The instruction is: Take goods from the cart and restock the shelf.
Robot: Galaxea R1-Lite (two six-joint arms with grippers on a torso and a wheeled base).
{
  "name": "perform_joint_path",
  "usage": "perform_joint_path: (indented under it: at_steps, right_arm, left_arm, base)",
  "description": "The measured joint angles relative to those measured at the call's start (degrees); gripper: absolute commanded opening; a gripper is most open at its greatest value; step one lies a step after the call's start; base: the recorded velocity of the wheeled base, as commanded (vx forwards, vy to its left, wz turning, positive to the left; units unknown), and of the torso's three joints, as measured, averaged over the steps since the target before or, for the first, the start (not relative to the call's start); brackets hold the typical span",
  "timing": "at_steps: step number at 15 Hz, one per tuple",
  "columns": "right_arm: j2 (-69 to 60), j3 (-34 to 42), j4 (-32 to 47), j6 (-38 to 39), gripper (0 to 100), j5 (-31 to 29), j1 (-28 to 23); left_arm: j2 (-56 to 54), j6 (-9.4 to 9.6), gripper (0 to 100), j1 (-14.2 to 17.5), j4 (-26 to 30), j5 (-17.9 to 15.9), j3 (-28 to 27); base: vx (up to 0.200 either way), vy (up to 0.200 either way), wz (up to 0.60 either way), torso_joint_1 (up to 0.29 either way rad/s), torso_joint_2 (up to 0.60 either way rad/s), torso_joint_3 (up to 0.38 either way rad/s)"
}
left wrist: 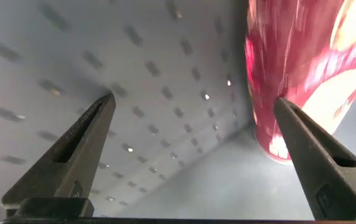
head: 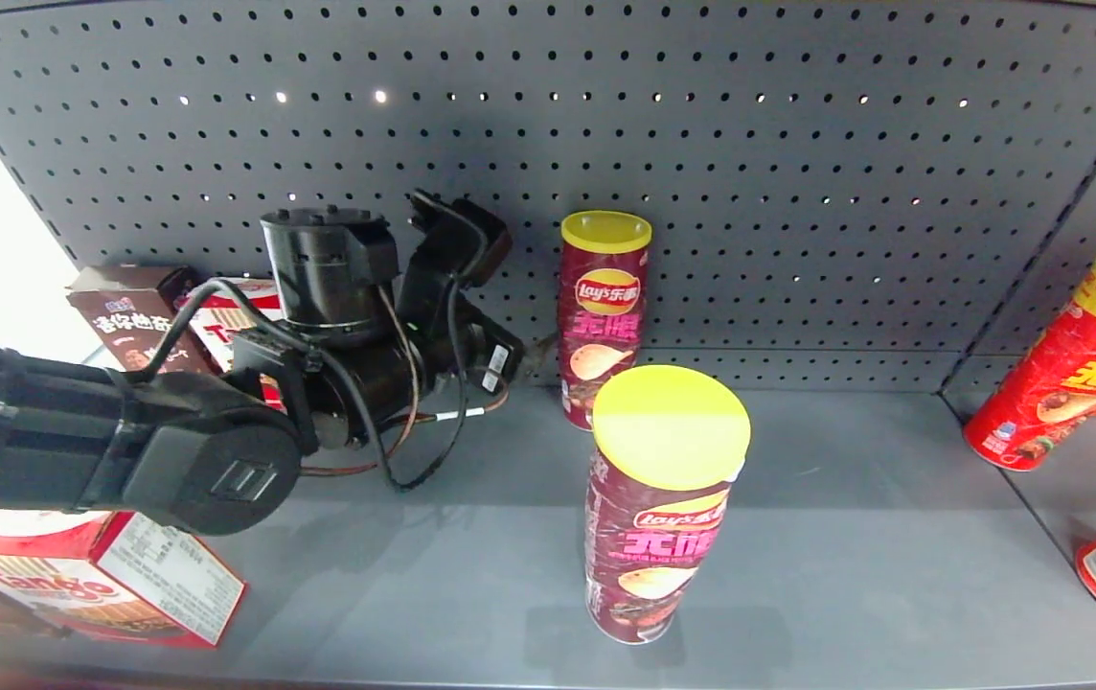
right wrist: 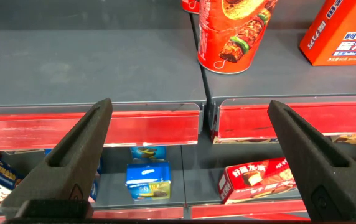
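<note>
Two maroon chip cans with yellow lids stand upright on the grey shelf (head: 855,537): one at the back (head: 605,316) against the pegboard, one nearer the front (head: 663,508). My left gripper (head: 536,353) sits just left of the back can, low by the pegboard. In the left wrist view its fingers (left wrist: 193,106) are open with nothing between them, and the maroon can (left wrist: 296,74) stands beside one fingertip. My right gripper (right wrist: 190,104) is open and holds nothing, facing the front edge of a shelf with red price strips (right wrist: 91,127).
Brown (head: 126,316) and red-white (head: 40,585) snack boxes stand behind my left arm. Red chip cans (head: 1075,364) occupy the neighbouring bay on the right. Ahead of my right gripper are a red can (right wrist: 231,34), an orange box (right wrist: 346,31) and lower-shelf packs (right wrist: 147,180).
</note>
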Motion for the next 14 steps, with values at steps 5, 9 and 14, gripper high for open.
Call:
perform_joint_path:
  at_steps: [5,9,14]
  right_arm:
    - [0.0,0.0,0.0,0.0,100,0.0,0.0]
    - [0.0,0.0,0.0,0.0,100,0.0,0.0]
    - [0.0,0.0,0.0,0.0,100,0.0,0.0]
  left_arm:
    - [-10.7,-0.26,100,-1.1,7.6,0.1,-1.6]
    - [-23.5,-0.99,100,-2.3,6.8,1.6,7.6]
    - [-45.0,-2.06,100,-4.9,6.4,2.1,23.4]
  base:
    - [0.0,0.0,0.0,0.0,0.0,0.0]
    - [0.0,0.0,0.0,0.0,0.0,0.0]
    - [0.0,0.0,0.0,0.0,0.0,0.0]
